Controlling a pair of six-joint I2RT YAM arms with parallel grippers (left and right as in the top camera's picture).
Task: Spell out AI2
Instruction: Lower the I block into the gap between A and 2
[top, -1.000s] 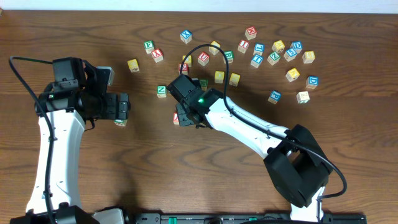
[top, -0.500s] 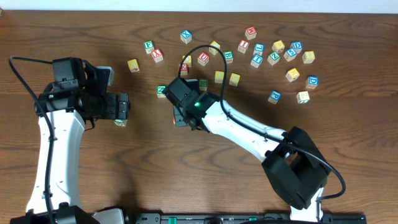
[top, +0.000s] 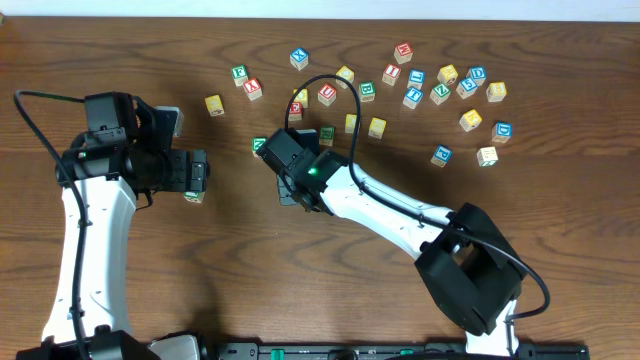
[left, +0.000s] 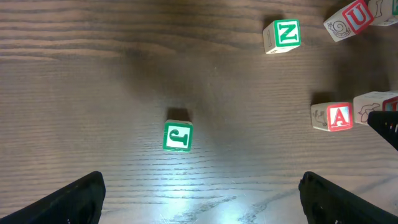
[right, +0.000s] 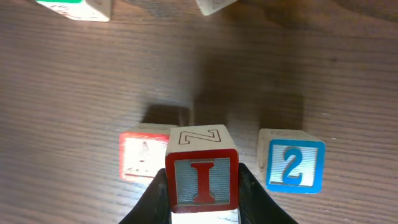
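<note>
In the right wrist view my right gripper (right: 201, 194) is shut on the red "I" cube (right: 201, 177). It holds the cube over the gap between the red "A" cube (right: 143, 154), glare-washed on the left, and the blue "2" cube (right: 292, 165) on the right. I cannot tell whether the "I" cube touches the table. In the overhead view the right gripper (top: 297, 186) covers these cubes. The "A" cube also shows at the right of the left wrist view (left: 333, 117). My left gripper (left: 202, 199) is open and empty, far left of them (top: 197, 172).
A green "J" cube (left: 178, 136) lies just ahead of the left gripper. A green "N" cube (left: 281, 35) and a red "U" cube (left: 348, 17) lie beyond. Several more cubes are scattered along the back of the table (top: 440, 92).
My right gripper has barely moved, with the "I" cube in it. The left arm has not moved.
</note>
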